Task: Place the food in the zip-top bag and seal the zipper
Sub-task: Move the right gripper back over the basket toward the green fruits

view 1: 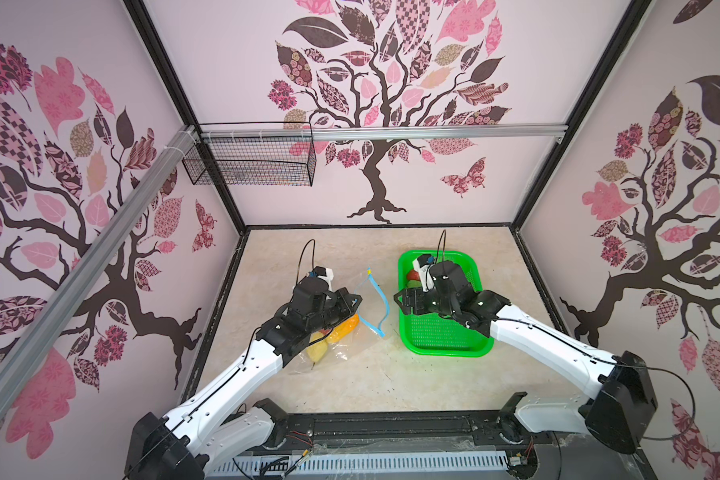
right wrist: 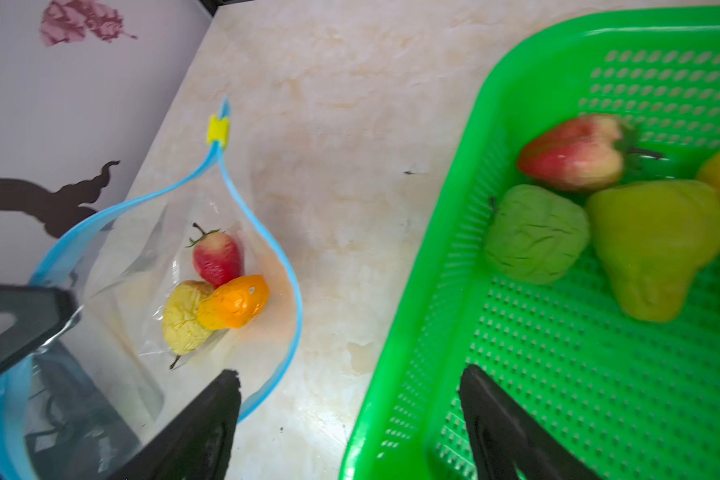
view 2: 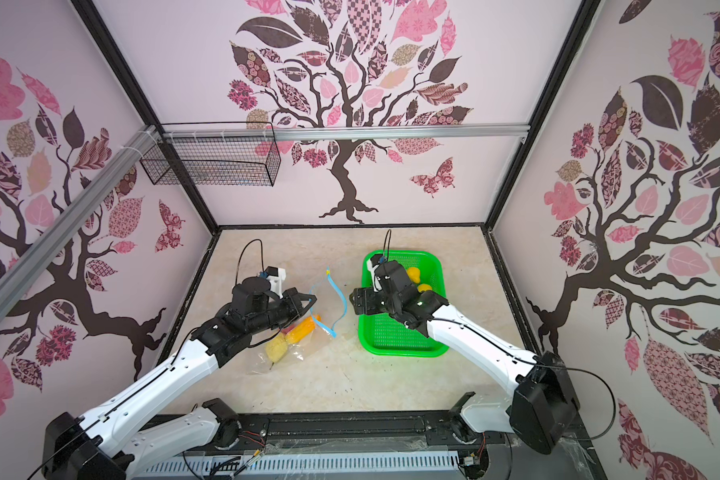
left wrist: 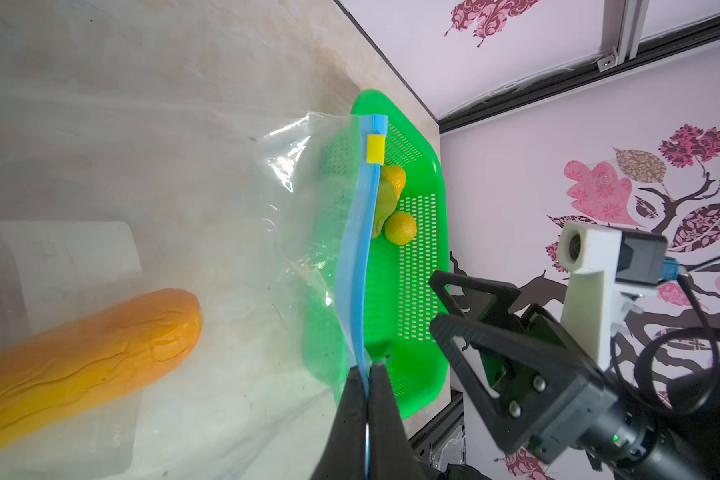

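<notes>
Left gripper pinches zipper; right gripper wide, empty, above basket rim

The scene is being lit brightly and evenly, with faint shadows being cast on the worktop. Glare is being thrown off the zip-top bag, and the food in the basket is being blurred in the right wrist view.

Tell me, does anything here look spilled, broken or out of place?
Nothing stands out. The left gripper holds the bag open, three toy foods lie inside, and others sit in the green basket.
</notes>
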Tool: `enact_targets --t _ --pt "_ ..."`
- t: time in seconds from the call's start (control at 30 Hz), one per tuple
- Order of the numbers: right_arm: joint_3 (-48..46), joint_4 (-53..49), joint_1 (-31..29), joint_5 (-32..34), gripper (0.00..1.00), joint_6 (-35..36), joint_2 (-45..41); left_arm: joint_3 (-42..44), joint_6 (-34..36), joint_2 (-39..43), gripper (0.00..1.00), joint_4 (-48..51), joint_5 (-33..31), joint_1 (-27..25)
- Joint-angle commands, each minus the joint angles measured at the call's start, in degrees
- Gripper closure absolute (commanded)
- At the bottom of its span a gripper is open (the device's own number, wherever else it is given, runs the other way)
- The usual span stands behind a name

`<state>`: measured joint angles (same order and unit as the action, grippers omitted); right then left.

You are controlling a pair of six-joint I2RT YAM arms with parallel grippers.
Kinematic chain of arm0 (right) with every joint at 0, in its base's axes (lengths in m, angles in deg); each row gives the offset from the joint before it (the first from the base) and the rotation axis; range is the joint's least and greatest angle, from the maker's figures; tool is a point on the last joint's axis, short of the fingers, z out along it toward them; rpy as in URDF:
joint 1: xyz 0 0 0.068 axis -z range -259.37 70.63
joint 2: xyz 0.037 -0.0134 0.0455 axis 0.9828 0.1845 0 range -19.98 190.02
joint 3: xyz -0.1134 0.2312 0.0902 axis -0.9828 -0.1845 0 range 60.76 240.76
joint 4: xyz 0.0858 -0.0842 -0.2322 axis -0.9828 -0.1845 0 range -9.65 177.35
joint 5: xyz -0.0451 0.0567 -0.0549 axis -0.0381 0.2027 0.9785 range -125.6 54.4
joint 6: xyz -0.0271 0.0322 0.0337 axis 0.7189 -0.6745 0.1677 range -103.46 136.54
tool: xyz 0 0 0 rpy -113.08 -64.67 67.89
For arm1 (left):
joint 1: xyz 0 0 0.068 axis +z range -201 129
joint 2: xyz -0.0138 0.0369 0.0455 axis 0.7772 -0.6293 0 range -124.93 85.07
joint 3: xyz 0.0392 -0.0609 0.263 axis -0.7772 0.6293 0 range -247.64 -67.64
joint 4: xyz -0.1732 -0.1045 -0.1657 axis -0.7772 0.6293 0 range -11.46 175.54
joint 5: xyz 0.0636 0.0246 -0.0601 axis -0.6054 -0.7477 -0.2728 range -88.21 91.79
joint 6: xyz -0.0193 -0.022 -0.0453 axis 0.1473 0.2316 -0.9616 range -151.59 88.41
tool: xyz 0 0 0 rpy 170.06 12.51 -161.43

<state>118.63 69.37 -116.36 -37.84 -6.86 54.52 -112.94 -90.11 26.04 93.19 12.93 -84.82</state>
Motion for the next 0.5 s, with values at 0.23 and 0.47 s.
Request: enact_targets --t 0.23,0.47 --pt "4.4 -6.8 5.3 8.6 0.11 2.1 8.5 2.6 0.9 -0.1 1.0 -1.2 0.7 0.2" --pt "5.4 0.3 7.1 7.9 0.09 -3.5 15.5 3.3 0.8 0.5 1.0 -1.0 1.7 0.2"
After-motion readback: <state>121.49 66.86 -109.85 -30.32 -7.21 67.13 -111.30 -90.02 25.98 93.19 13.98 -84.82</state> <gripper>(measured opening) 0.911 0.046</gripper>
